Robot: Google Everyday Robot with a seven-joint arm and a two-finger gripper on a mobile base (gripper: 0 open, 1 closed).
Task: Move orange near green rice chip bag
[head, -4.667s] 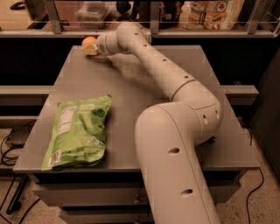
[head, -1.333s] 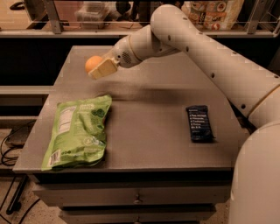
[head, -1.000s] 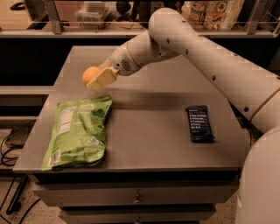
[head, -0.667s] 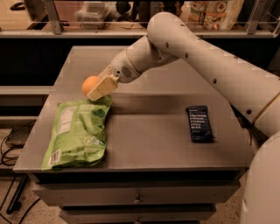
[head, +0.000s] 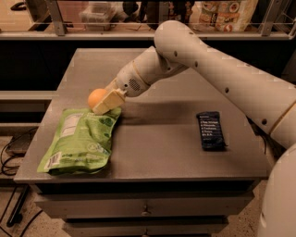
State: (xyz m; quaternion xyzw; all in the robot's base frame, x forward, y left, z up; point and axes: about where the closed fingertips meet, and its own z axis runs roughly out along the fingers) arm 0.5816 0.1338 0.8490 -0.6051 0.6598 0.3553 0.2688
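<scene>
The orange (head: 95, 98) is a small round fruit in my gripper (head: 102, 102), whose cream fingers are opening to release it. It is just above the top right corner of the green rice chip bag (head: 81, 140). The bag is a flat lime-green pouch with a white label, lying at the front left of the grey table (head: 152, 139). My white arm reaches in from the right, across the table's middle.
A small dark-blue wrapped bar (head: 210, 130) lies on the table at the right. A shelf with containers and bags (head: 222, 14) runs along the back. Cables lie on the floor at the left.
My gripper has carried the orange from the table's back left corner forward, and it is now right over the bag's top edge.
</scene>
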